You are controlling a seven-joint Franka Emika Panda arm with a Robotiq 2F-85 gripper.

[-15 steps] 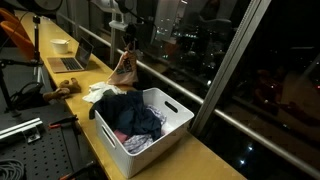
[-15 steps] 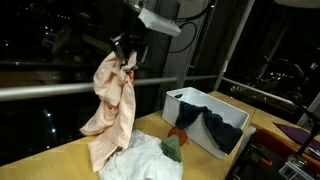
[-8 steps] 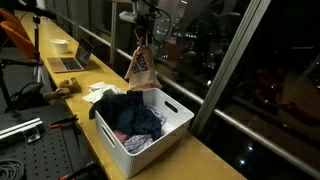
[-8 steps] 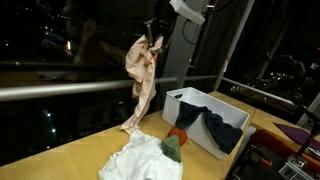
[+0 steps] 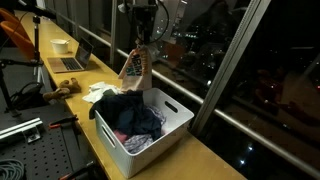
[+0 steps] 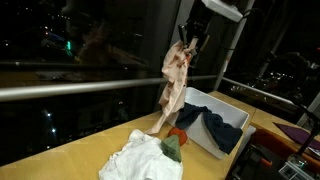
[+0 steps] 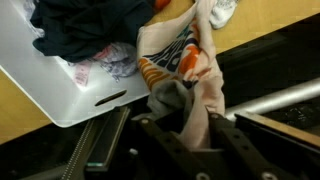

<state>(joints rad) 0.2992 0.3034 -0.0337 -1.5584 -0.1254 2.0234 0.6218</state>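
A long wooden table [image 5: 205, 158] ran beside a big window [image 5: 235, 60]. It was dark outside, with small city lights. On the table sat a white bin [image 6: 181, 110] full of dark clothes. A white cloth [image 6: 138, 160] and something green [image 6: 172, 147] lay just beside it. A laptop [image 5: 72, 60] and a bowl [image 5: 61, 45] stood far down the table.

The gripper [image 6: 188, 46] was pinched tight on a thin peach cloth [image 6: 175, 85]. The cloth hung down long and crumpled in the air, at one end of the bin. In the wrist view it had orange marks, maybe a print, too blurry to read.
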